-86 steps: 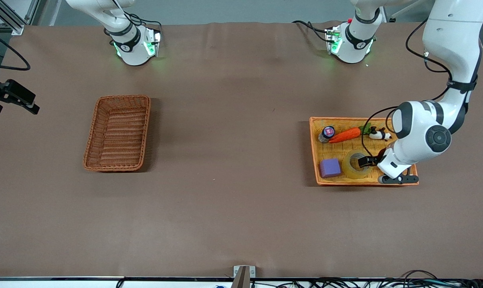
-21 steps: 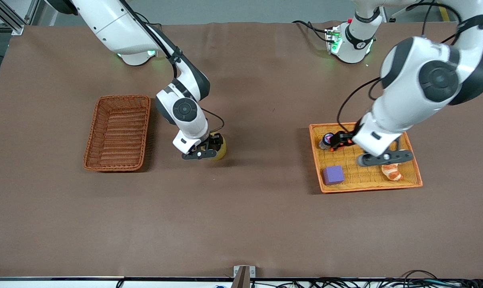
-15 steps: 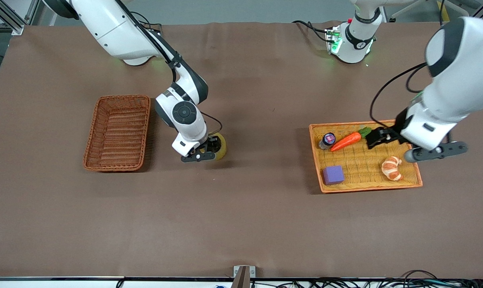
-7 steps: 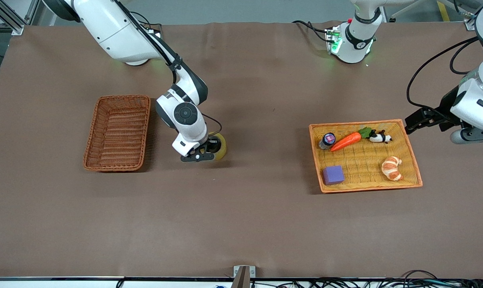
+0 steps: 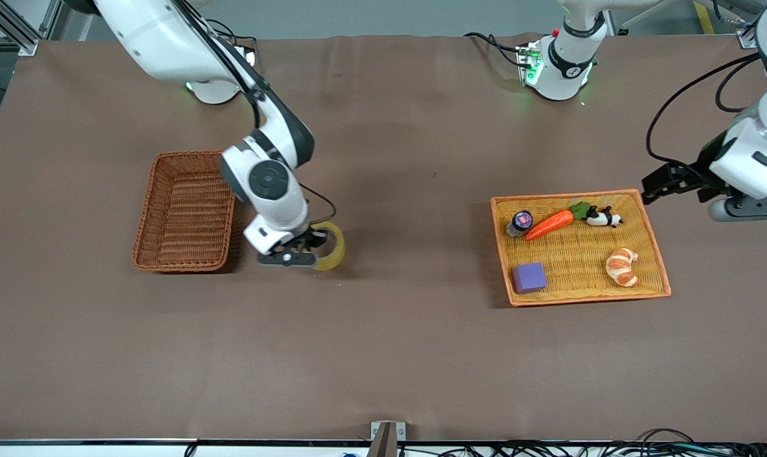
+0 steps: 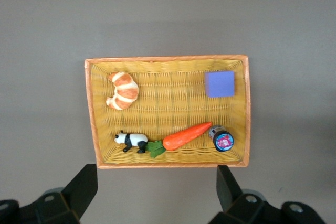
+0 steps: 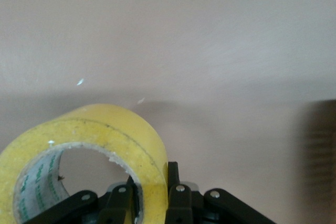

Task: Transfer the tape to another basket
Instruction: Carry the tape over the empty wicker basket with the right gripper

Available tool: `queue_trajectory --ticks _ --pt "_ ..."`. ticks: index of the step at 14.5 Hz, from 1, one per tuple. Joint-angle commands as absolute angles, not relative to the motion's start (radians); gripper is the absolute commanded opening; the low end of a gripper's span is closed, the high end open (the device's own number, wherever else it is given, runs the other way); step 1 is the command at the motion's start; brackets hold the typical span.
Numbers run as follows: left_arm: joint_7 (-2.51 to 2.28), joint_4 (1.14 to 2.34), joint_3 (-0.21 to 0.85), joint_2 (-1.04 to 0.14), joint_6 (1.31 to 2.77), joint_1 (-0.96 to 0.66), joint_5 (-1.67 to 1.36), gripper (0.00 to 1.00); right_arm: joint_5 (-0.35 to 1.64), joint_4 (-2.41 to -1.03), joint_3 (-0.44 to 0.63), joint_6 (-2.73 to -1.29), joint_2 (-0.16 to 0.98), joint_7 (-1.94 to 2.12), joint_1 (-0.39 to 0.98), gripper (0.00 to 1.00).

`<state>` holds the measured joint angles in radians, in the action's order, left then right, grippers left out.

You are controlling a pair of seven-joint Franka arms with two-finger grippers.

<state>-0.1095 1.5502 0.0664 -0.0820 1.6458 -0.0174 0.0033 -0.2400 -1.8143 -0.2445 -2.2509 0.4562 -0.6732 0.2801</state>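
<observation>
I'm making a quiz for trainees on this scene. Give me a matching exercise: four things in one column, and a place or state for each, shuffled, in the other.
Things:
1. tape
2. narrow reddish-brown basket
3. croissant
4. left claw

Places or states:
A. lying in the orange-yellow basket
B. open, over bare table beside the orange-yellow basket
C. clamped by its wall in the right claw
D. holds nothing

Pairs: 1-C, 2-D, 3-A, 4-B

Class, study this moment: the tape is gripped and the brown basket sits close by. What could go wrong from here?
1. The right gripper pinches only one wall of the tape; the roll might swing or slip loose.
2. The basket has a raised rim; a low carry could catch it and push the basket.
</observation>
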Motion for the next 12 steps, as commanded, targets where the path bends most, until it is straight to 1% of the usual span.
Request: queue_trajectory --ticks 1,2,3,4,6,8,10,12 --pt "-0.083 1.537 0.009 -0.061 1.631 -0.028 -0.047 1.0 -0.255 -1.868 -0.256 -2.11 0.301 -0.538 0.192 0.0" --pt "-0.083 1.536 0.005 -0.058 1.631 -0.028 -0.046 1.0 -0.255 -1.909 -0.247 -2.082 0.252 -0.487 0.166 0.0" --pt "-0.086 1.522 0.003 -0.06 1.629 -0.031 -0.043 1.0 -0.255 -1.975 -0.232 -2.095 0.194 -0.438 0.143 0.0" --pt "-0.087 1.513 0.003 -0.06 1.62 -0.041 -0.037 1.0 -0.255 -2.033 -0.192 -2.114 0.14 -0.373 0.134 0.0" --pt "-0.087 1.511 0.002 -0.057 1.594 -0.049 -0.034 1.0 -0.247 -2.138 -0.074 -2.124 0.059 -0.209 0.135 0.0" --pt "-0.087 1.517 0.002 -0.037 1.579 -0.049 -0.029 1.0 -0.242 -2.276 0.013 -2.21 -0.016 -0.105 0.137 0.0" --pt "-0.089 1.513 0.0 -0.035 1.574 -0.048 -0.022 1.0 -0.242 -2.397 0.058 -2.301 -0.05 -0.084 0.137 0.0" --pt "-0.09 1.511 0.003 -0.032 1.583 -0.049 -0.017 1.0 -0.242 -2.486 0.093 -2.406 -0.048 -0.081 0.135 0.01"
